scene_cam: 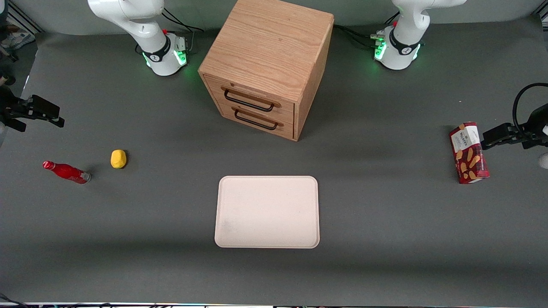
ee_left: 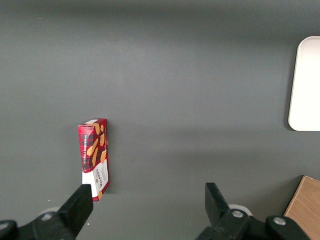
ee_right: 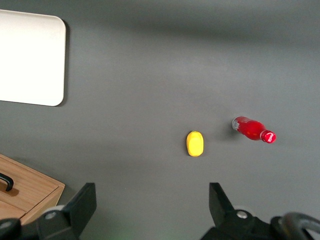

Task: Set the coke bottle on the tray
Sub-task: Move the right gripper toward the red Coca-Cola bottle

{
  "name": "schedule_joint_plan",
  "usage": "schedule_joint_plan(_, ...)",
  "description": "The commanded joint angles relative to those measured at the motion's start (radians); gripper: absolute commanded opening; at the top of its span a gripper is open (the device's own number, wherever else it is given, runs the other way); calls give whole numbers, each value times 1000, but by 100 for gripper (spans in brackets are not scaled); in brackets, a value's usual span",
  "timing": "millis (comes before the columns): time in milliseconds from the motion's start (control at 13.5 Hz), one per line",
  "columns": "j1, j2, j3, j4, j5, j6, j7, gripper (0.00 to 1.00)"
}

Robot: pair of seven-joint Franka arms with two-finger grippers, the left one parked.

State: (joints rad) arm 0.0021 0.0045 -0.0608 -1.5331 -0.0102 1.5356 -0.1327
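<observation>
**Reader:** Panel A, front camera. Where is the coke bottle?

**Arm:** The coke bottle (scene_cam: 66, 172) lies on its side on the grey surface (scene_cam: 385, 214), toward my working end. Its red cap points out to that end and its silvery base points in toward the tray. Taking the tray (scene_cam: 267, 211) as the centre of the dial in the front view, the bottle sits at about 9 o'clock, well apart from it. The tray has nothing on it.

**Reader:** And the yellow item beside the bottle?

**Arm:** A yellow lump (scene_cam: 118, 158), at about 2 o'clock from the bottle's base. It is near the bottle but not touching it, and slightly farther from the front camera.

**Reader:** Panel B, your wrist camera. What state is your gripper in?

**Arm:** My gripper (ee_right: 152, 207) is spread wide, with both black fingers (ee_right: 82, 205) well apart and nothing between them. It hangs above the surface at my working end, clear of every object. In the front view it is at roughly 11 o'clock from the bottle, farther from that camera than the bottle. The wrist view shows the bottle, the lump and two rounded corners of the tray together.

**Reader:** Remaining labelled items?

**Arm:** A wooden drawer cabinet (scene_cam: 265, 64) with two dark handles stands at 12 o'clock from the tray, farther from the front camera. A red snack box (scene_cam: 469, 152) lies at about 2 o'clock from the tray, toward the parked arm's end.
</observation>
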Motion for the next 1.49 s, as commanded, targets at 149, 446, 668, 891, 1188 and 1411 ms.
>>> schedule_joint_plan(149, -128, 2, -1, -7, -17, 18, -152, 100)
schedule_joint_plan(446, -275, 103, -1, 97, -8, 27, -355, 100)
schedule_joint_plan(668, -370, 188, -2, 197, -8, 27, -488, 100)
schedule_joint_plan(891, -407, 232, -7, 248, -7, 26, -562, 100)
schedule_joint_plan(1188, -404, 241, -8, 234, 31, 37, -550, 100)
schedule_joint_plan(1411, -386, 247, -19, 135, 38, 148, -548, 100)
